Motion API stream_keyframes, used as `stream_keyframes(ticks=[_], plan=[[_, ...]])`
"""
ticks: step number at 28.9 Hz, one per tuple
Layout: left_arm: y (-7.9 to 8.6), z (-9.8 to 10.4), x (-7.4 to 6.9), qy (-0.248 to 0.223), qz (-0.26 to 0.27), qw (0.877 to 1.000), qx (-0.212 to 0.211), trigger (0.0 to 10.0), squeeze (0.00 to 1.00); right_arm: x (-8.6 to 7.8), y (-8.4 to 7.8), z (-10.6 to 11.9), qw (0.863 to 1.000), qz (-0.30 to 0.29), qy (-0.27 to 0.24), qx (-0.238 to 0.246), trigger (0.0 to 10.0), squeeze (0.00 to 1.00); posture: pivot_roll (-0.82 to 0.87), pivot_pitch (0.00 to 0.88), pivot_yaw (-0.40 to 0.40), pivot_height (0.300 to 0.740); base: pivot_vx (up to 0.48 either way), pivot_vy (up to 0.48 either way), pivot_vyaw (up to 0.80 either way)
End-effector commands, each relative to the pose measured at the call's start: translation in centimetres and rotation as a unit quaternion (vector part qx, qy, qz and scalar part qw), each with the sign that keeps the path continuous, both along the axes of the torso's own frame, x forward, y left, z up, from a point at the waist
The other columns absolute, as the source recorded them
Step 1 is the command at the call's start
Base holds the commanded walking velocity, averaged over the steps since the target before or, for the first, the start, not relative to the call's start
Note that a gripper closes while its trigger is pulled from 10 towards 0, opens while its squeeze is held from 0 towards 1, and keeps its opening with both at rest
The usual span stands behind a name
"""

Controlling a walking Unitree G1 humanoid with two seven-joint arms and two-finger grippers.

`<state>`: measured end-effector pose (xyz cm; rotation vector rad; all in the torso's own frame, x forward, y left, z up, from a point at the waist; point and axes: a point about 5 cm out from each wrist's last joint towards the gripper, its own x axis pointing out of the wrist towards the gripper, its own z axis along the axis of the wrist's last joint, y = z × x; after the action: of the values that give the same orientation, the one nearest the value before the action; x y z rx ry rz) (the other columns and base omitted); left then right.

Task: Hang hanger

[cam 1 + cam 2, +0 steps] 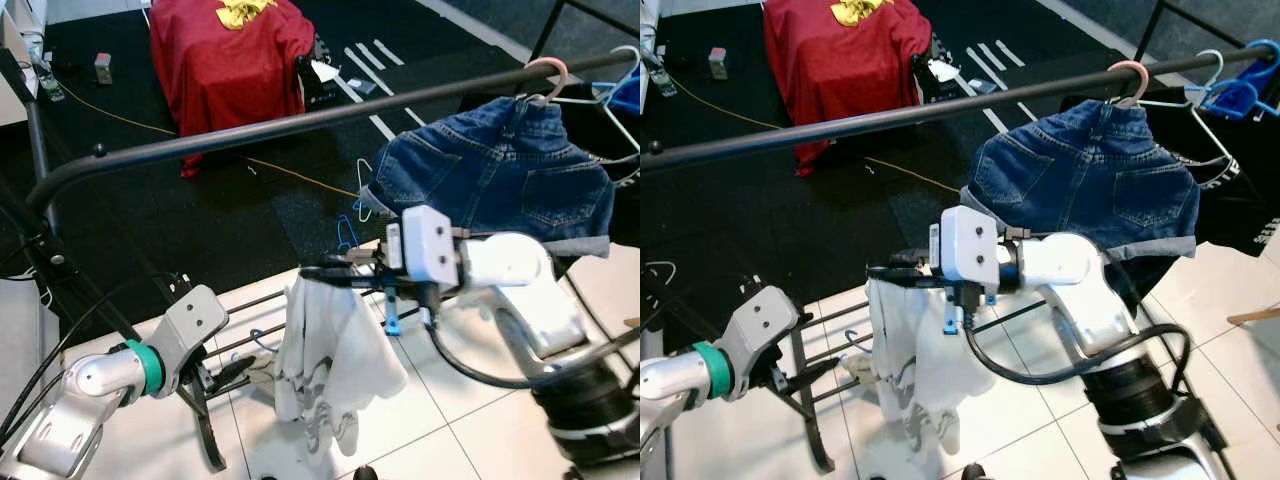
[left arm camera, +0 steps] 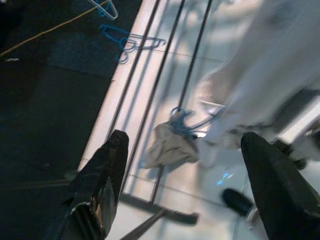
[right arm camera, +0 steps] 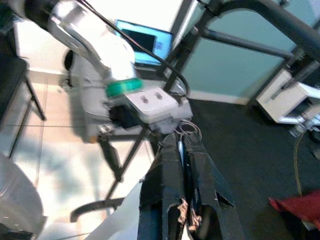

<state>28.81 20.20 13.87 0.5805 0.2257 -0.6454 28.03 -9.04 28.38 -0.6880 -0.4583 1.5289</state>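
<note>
Two grippers are in view below a long dark rail that crosses the scene. The right gripper reaches out level toward the robot's left, its two black fingers pressed together on a white garment that droops from them. The garment's top sits right at the fingertips, in front of the wrist's white block, and the cloth falls straight down from it toward the tiled floor. The garment is held well below the rail and does not touch it.

Further along the rail, on the robot's right, a pair of denim shorts hangs from a pink hanger hooked over the bar, with pale and blue hangers beside it.

The left gripper is low on the robot's left, fingers spread wide apart with nothing between them. Its wrist view looks down on the thin bars of the rack's base, a crumpled pale cloth with a blue hanger tangled by it, and another blue hanger lying on the dark carpet.

Beyond the rail a red cloth covers a bulky object on the carpet.
</note>
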Motion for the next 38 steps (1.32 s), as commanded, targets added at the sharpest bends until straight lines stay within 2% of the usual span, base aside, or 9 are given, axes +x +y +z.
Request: stream_keyframes(ticks=[1, 22, 23, 25, 26, 27, 29, 30, 38], plan=[[0.1, -0.9, 0.0, 0.000, -0.013, 0.999, 0.036, 10.0, 0.00, -1.1, 0.5, 0.1, 0.999, 0.041, -0.002, -0.016, 0.0, 0.00, -0.08, 0.199, 0.083, 0.740, 0.000, 0.000, 0.00], [2.8, -4.5, -1.0, 0.061, -0.083, 0.980, 0.170, 10.0, 0.00, -1.0, 0.9, 2.9, 0.996, 0.067, -0.043, -0.039, 0.0, 0.00, -0.09, 0.211, 0.069, 0.740, 0.000, 0.000, 0.00], [2.7, -4.7, -1.0, 0.061, -0.083, 0.981, 0.166, 8.9, 0.00, -1.0, 1.0, 2.9, 0.996, 0.067, -0.043, -0.038, 0.0, 0.00, -0.09, 0.212, 0.068, 0.740, 0.000, 0.000, 0.00], [2.7, -4.7, -1.0, 0.061, -0.083, 0.981, 0.162, 8.8, 0.00, -1.0, 1.0, 2.9, 0.996, 0.067, -0.042, -0.037, 0.0, 0.00, -0.09, 0.212, 0.068, 0.740, 0.000, 0.000, 0.00], [2.6, -4.8, -1.0, 0.062, -0.086, 0.982, 0.157, 4.4, 0.00, -0.9, 1.0, 2.9, 0.996, 0.066, -0.041, -0.036, 0.0, 0.00, -0.09, 0.212, 0.068, 0.740, 0.000, 0.000, 0.00], [2.6, -4.8, -1.1, 0.064, -0.087, 0.983, 0.151, 4.4, 0.00, -0.9, 1.0, 2.8, 0.996, 0.065, -0.041, -0.036, 0.0, 0.00, -0.09, 0.213, 0.069, 0.740, 0.000, 0.000, 0.00], [2.6, -4.8, -1.1, 0.064, -0.089, 0.983, 0.148, 4.8, 0.00, -0.8, 1.0, 2.8, 0.996, 0.064, -0.041, -0.036, 0.0, 0.00, -0.09, 0.213, 0.069, 0.740, 0.000, 0.000, 0.00], [2.4, -4.4, -1.2, 0.075, -0.090, 0.986, 0.122, 9.4, 0.00, -0.8, 1.0, 2.8, 0.997, 0.062, -0.041, -0.034, 0.0, 0.00, -0.09, 0.213, 0.073, 0.740, 0.000, 0.000, 0.00], [2.0, -2.8, -2.3, 0.142, -0.069, 0.987, -0.010, 10.0, 0.00, -0.2, 0.8, 2.6, 0.998, 0.043, -0.042, -0.032, 0.0, 0.00, -0.08, 0.216, 0.077, 0.740, 0.000, 0.000, 0.00]])
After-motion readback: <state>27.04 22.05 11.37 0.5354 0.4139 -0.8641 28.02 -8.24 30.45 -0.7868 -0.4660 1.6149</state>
